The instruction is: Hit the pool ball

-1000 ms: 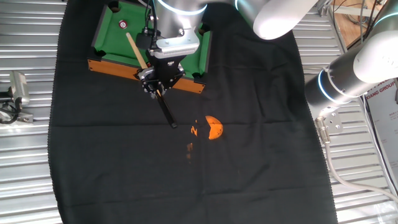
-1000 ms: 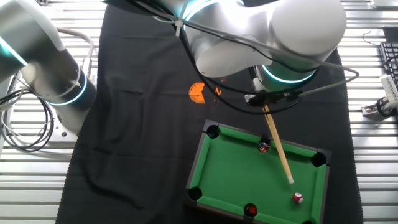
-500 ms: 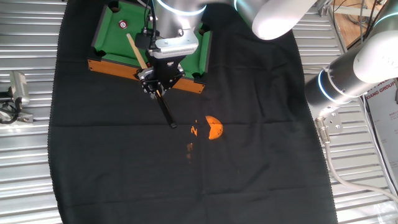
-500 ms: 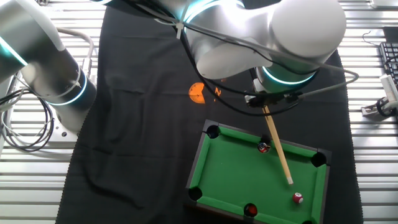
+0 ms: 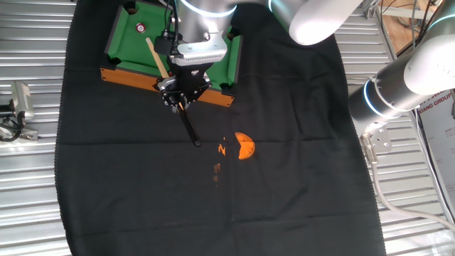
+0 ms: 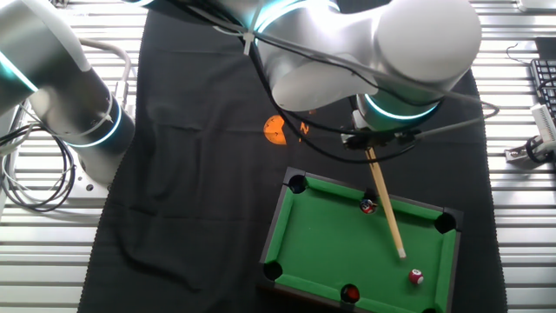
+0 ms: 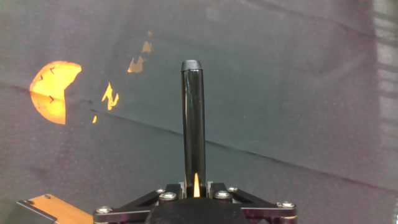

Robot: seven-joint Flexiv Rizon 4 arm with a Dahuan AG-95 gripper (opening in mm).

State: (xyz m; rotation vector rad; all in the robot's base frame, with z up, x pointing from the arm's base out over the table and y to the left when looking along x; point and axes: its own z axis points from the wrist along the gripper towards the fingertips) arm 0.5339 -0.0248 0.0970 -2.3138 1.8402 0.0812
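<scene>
The pincer [image 5: 178, 94] holds the cue [image 6: 387, 211] clamped at its middle, the pale tip aimed over the green toy table [image 6: 321, 248] toward the pool ball [image 6: 416, 276], just short of it.

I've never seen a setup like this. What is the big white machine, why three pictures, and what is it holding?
It is a robot arm, photographed by two fixed cameras on different sides of the table and one camera on its hand. Its pincer is shut on a small wooden cue; the hand view shows only the cue's dark butt end. On a black cloth sits a green toy pool table. The cue tip points toward the pool ball, bright red with a white spot, but hasn't touched it. A darker red ball lies beside the cue.
</scene>
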